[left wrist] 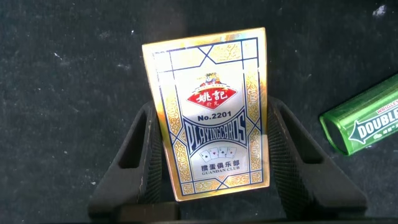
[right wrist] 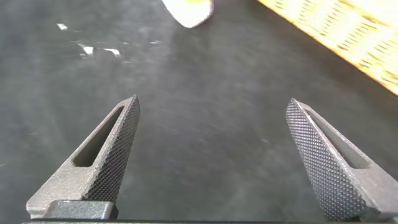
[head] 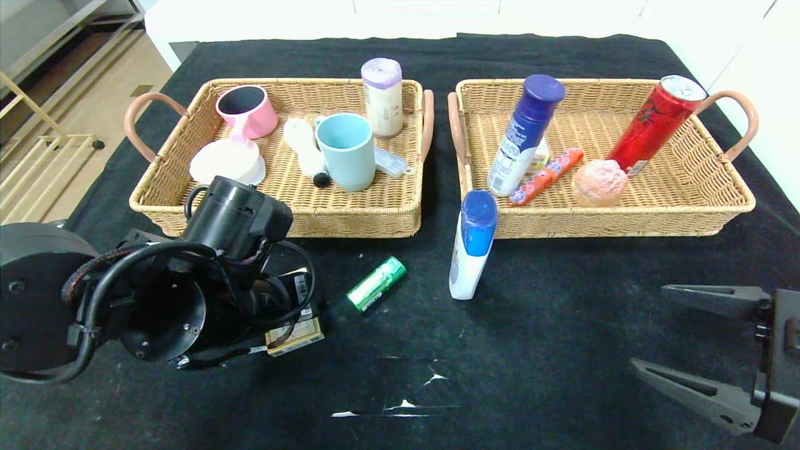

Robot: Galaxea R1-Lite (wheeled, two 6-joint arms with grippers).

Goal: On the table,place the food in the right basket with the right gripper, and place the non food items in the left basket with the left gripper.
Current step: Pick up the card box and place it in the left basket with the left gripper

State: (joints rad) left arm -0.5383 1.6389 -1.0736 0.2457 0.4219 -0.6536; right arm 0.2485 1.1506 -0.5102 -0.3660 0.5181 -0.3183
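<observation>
A gold and blue playing card box (left wrist: pixel 211 112) lies on the black cloth at the near left. My left gripper (left wrist: pixel 211 109) is down over it, its two fingers pressed against the box's long sides. In the head view only a corner of the box (head: pixel 299 334) shows under the left arm. A green gum pack (head: pixel 377 283) lies just to the right of it. A white bottle with a blue cap (head: pixel 472 244) leans on the right basket's (head: pixel 625 222) front wall. The left basket (head: pixel 350 219) stands behind the left arm. My right gripper (head: pixel 650 325) hovers open and empty at the near right.
The left basket holds a pink cup (head: pixel 247 111), a teal mug (head: pixel 345 150), a white lid and a roll of bags (head: pixel 382 97). In the right basket are a blue-capped bottle (head: pixel 524 134), a red can (head: pixel 656 122), an orange candy roll and a pinkish ball (head: pixel 599 182).
</observation>
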